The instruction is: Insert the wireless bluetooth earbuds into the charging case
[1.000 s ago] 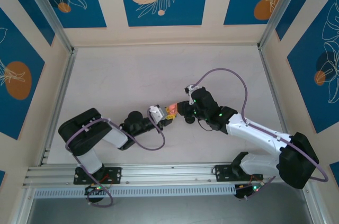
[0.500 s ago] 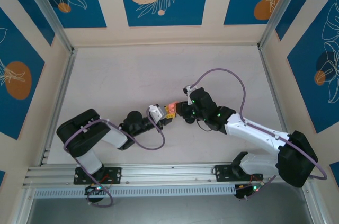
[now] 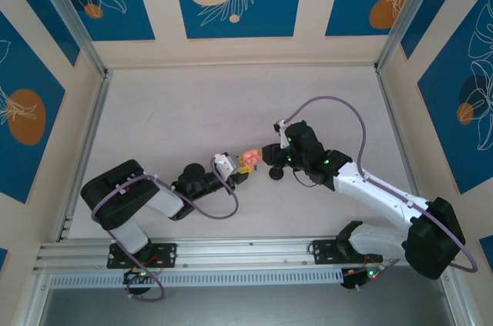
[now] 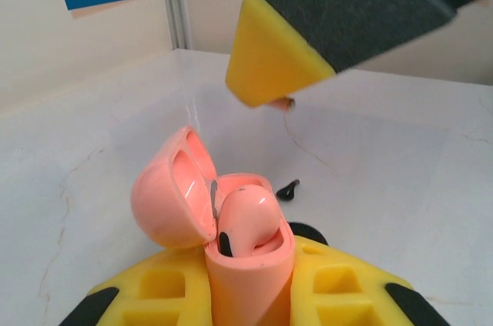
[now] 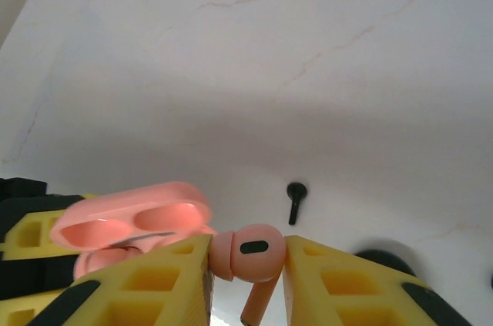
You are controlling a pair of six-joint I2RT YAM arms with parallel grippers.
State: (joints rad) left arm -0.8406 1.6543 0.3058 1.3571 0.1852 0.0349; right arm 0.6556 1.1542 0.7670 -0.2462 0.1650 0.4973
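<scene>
Salmon-pink pebble-shaped plastic charging case (image 4: 250,260), lid open, sits clamped in our left gripper (image 4: 246,299). Our right gripper (image 5: 246,264) pinches a pink plastic earbud (image 5: 248,250) just right of it.

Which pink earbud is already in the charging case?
The earbud seated in the open charging case held by the left pincer; the other earbud is pinched in the right pincer, outside it.
</scene>
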